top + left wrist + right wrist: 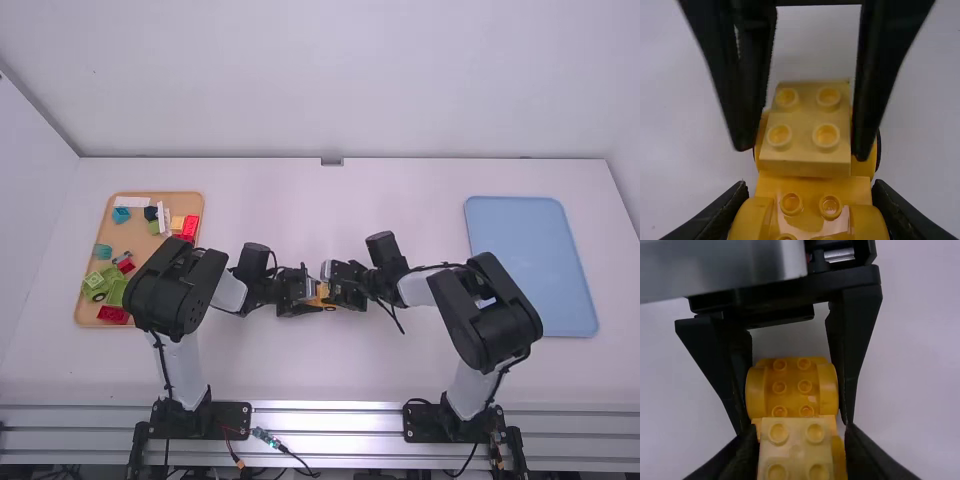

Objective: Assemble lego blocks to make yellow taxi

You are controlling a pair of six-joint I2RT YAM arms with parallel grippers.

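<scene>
Two black two-finger tools: facing each other over the white bench (pixel 290 365), one at each side of the base described next.
Yellow plastic base with curved fenders (pixel 812 187): between the fingers of the left tool (pixel 306 296), both fingers touching its sides, so it is gripped.
Pale yellow two-by-two stud block (pixel 805 155): on top of the base or just over it; I can't tell whether it is pressed on.
Right tool (pixel 337 290): slightly open, its fingers straddling the block above the base, with a narrow gap along one side.
Left wrist view: gives the block's four studs and, beside one fender of the base, a sliver of black rim (pixel 878 150).
Right wrist view: gives six studs running between the fenders at the far part of the base, beyond the block.
High view: adds an orange-brown tray (pixel 190 206) well to the left of the base, holding green bricks (pixel 100 283), red, blue and white pieces, and a flat light-blue tray (pixel 530 265) well to its right.
</scene>
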